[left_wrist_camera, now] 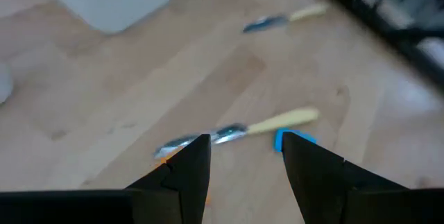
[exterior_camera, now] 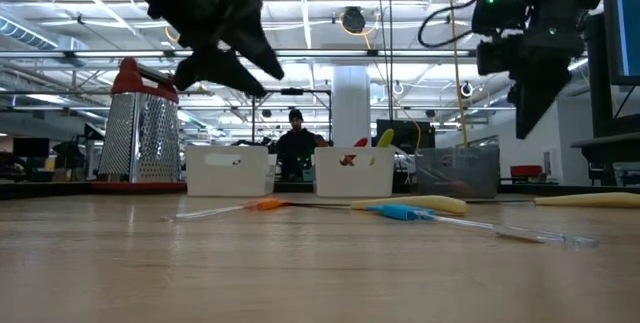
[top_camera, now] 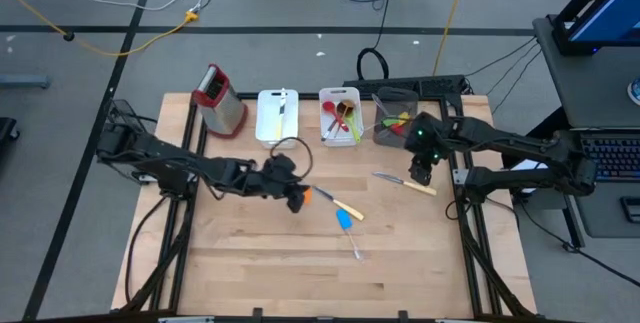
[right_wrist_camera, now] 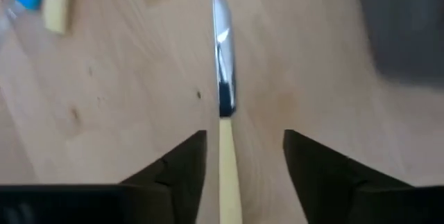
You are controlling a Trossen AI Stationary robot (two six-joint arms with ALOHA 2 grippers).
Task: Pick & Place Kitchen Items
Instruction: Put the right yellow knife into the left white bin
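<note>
The right gripper (right_wrist_camera: 241,175) hangs above the counter with its fingers (right_wrist_camera: 182,165) spread, and a cream-handled knife (right_wrist_camera: 223,113) lies flat on the wood directly between them, blade pointing away; nothing is gripped. The left gripper (left_wrist_camera: 243,175), also with fingers (left_wrist_camera: 189,172) spread and empty, hovers over a second cream-handled knife (left_wrist_camera: 239,129) near the middle of the counter, with a blue spatula (left_wrist_camera: 293,139) just beside it and a bit of orange peeking from under one finger. Judging from this, the thin knives lie so flat that closing fingers could skid over a handle and push it away instead of lifting it, or pinch the blade end and let it tip out. The left gripper could also catch the spatula along with its knife, since they lie close together. From above, the pale wooden counter (top_camera: 250,263) carries the right-hand knife (top_camera: 405,182) near its right edge, a metal grater with a red top (top_camera: 218,98) at the back left, two white bins (top_camera: 277,115) and a grey bin (top_camera: 395,118) holding utensils already placed. Beyond the counter is a large bright workshop with ceiling lights; a person (exterior_camera: 296,143) sits far back behind the bins.
</note>
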